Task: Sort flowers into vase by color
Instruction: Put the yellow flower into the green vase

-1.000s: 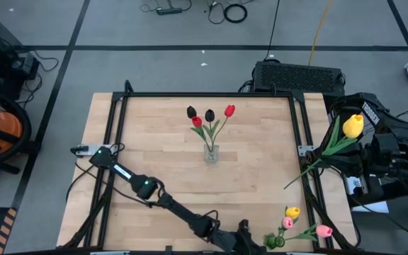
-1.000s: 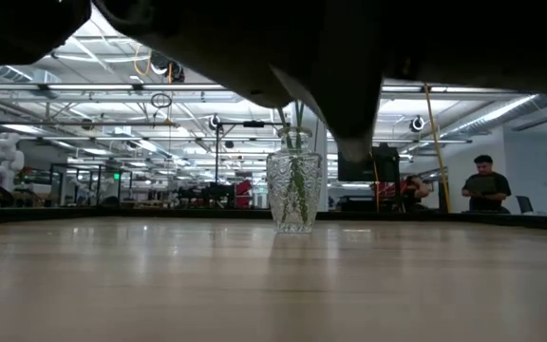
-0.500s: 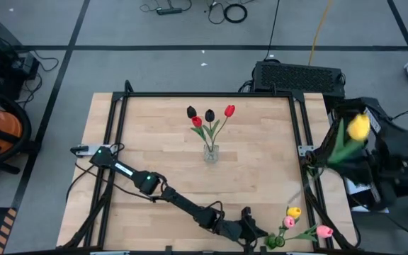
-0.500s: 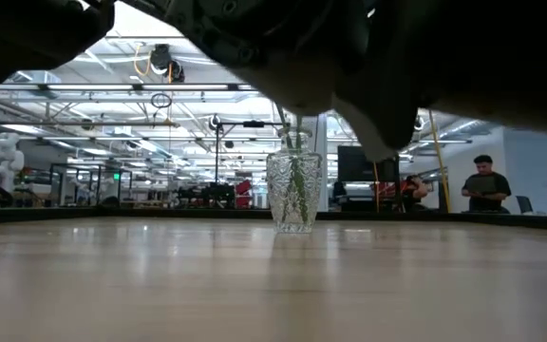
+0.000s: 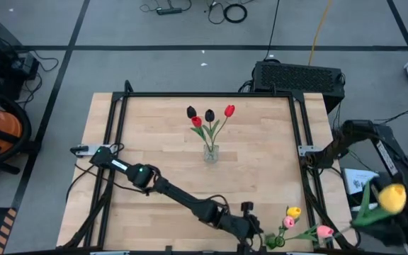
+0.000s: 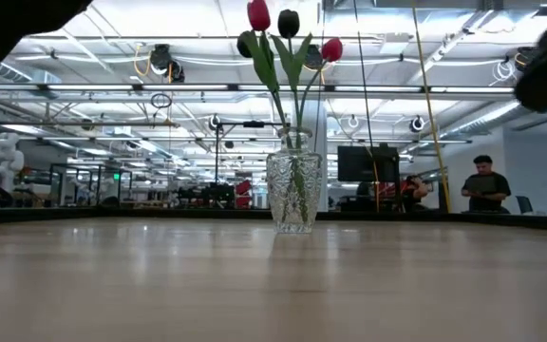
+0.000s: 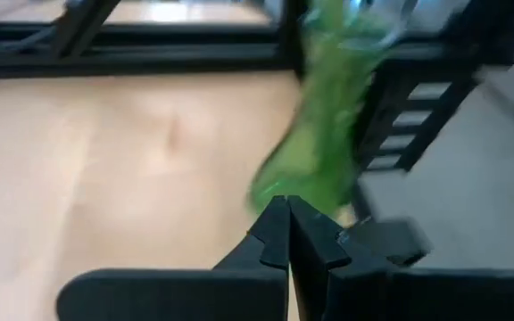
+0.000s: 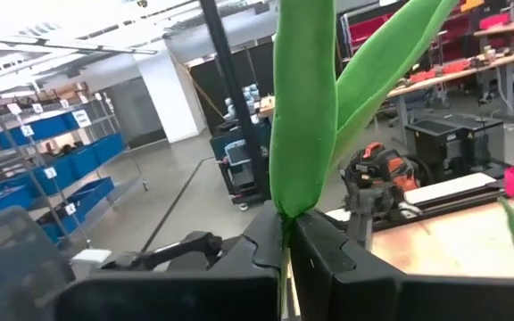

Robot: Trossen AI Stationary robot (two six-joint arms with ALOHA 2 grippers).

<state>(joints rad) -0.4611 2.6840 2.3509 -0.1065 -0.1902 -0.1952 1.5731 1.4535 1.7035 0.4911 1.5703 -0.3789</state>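
A: Right gripper (image 8: 286, 234): fingers pinched together on the stem of the yellow tulip (image 5: 391, 197), held off the table's right side, well apart from the vase (image 5: 210, 151). Left gripper (image 7: 288, 234): fingers closed with nothing between them, at the table's near edge just beside the green vase of flowers.

B: Confirmed. The vase stands mid-table with two red and two black heads in it. One yellow and two pink tulips stand in a green vase at the near right corner.

A: We judge the main hazard to be the long stem. A grip low on it lets the head swing during transport, so the stem end could miss the vase mouth.

B: Second hazard: the vase is narrow and already crowded. A sideways push on insertion could tip it or dislodge seated stems.
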